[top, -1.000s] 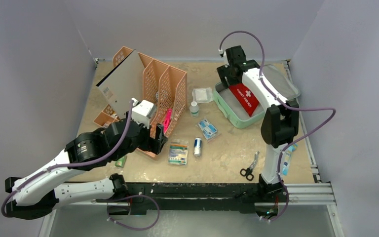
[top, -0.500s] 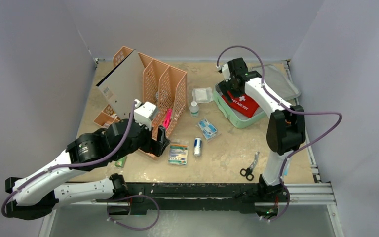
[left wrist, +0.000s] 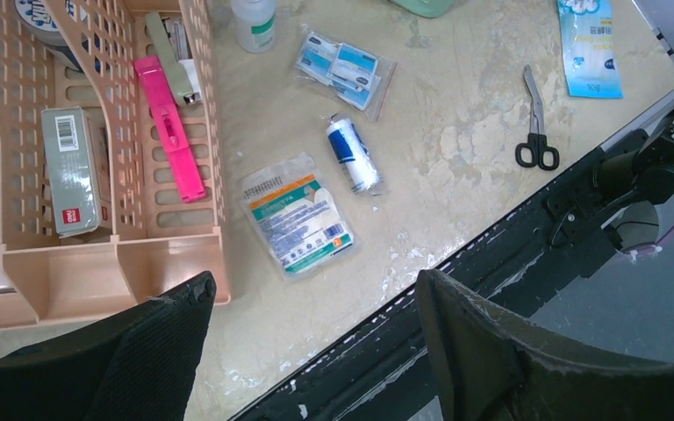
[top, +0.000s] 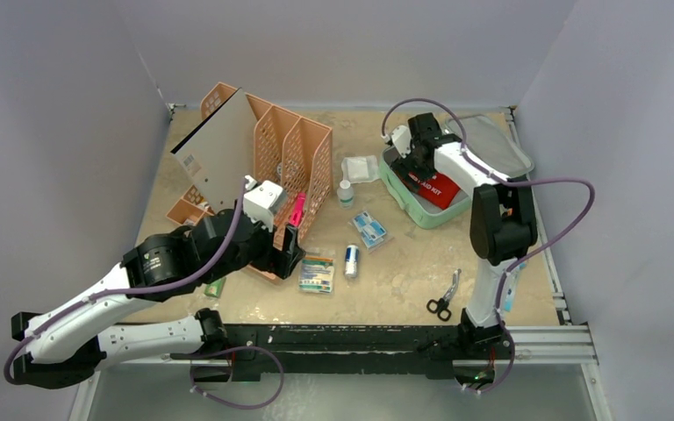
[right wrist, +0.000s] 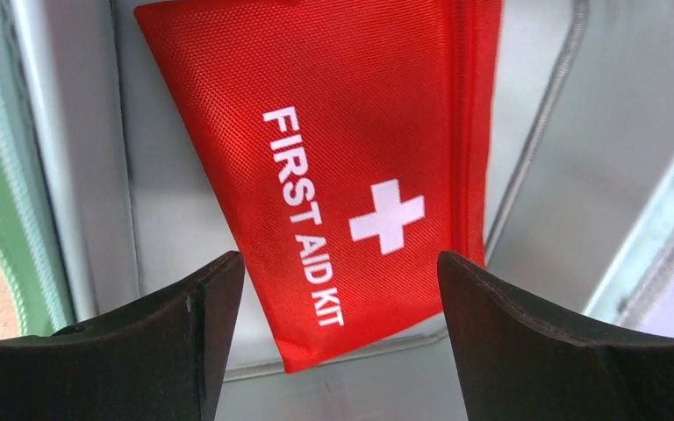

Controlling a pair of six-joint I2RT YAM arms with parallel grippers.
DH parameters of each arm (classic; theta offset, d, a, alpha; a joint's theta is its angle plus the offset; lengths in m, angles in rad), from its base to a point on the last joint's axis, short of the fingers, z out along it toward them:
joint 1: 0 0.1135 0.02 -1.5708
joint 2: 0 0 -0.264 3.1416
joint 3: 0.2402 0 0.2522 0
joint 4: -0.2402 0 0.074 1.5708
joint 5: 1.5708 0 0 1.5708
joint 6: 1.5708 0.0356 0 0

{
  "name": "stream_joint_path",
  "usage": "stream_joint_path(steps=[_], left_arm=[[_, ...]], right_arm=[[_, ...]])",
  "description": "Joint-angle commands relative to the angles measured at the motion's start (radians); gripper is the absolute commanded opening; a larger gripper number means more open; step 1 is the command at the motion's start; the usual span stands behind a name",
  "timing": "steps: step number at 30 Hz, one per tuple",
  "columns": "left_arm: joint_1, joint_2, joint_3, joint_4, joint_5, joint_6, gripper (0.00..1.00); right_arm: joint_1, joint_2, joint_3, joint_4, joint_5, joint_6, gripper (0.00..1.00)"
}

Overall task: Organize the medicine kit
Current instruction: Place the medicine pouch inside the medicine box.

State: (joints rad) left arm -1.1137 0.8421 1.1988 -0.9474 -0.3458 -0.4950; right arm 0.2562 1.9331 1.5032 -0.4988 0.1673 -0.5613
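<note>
The medicine kit (top: pixel 410 209) is a mint-green case lying open at the back right, its lid (top: pixel 496 145) folded back. A red first aid pouch (top: pixel 440 187) lies inside it on the grey lining (right wrist: pixel 79 175). My right gripper (top: pixel 416 160) hangs open just above that pouch (right wrist: pixel 342 158), gripping nothing (right wrist: pixel 338 263). My left gripper (top: pixel 286 254) stands open and empty over the table beside the orange rack's near end (left wrist: pixel 314 279).
The orange mesh rack (top: pixel 285 153) holds a pink item (left wrist: pixel 169 127) and a green box (left wrist: pixel 68 167). Loose on the table: bandage packet (top: pixel 317 270), white-and-blue roll (top: pixel 351 260), plaster packet (top: pixel 369 230), small bottle (top: pixel 345 194), gauze pack (top: pixel 360 168), scissors (top: pixel 441 298), blue sachet (top: pixel 509 285).
My right gripper has come down from behind the case to just over the red pouch, its jaws a little wider. The left arm has edged slightly to the right.
</note>
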Motion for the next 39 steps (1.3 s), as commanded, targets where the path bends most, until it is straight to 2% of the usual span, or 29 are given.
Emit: stream_joint_path(steps=[1, 4, 14, 32, 33, 34, 39], left_arm=[[0.0, -0.006, 0.042, 0.006, -0.022, 0.003, 0.82], [0.0, 0.003, 0.042, 0.008, -0.024, -0.001, 0.82], [0.0, 0.061, 0.088, -0.026, -0.019, -0.075, 0.79], [0.0, 0.12, 0.116, -0.021, 0.012, -0.123, 0.75], [0.0, 0.12, 0.116, -0.021, 0.01, -0.123, 0.75], [0.0, 0.12, 0.117, -0.021, 0.009, -0.123, 0.75], [0.0, 0.122, 0.121, -0.022, 0.008, -0.123, 0.75]], right_arm=[[-0.003, 0.028, 0.013, 0.002, -0.044, -0.047, 0.82], [-0.006, 0.034, 0.001, 0.0, -0.069, -0.056, 0.82], [-0.057, 0.12, 0.069, 0.05, -0.002, -0.059, 0.83], [-0.074, 0.165, 0.051, 0.271, 0.014, -0.059, 0.83], [-0.074, 0.166, 0.055, 0.272, 0.002, -0.014, 0.58], [-0.074, 0.168, 0.061, 0.272, -0.008, 0.004, 0.49], [-0.074, 0.176, 0.088, 0.275, -0.028, 0.026, 0.42]])
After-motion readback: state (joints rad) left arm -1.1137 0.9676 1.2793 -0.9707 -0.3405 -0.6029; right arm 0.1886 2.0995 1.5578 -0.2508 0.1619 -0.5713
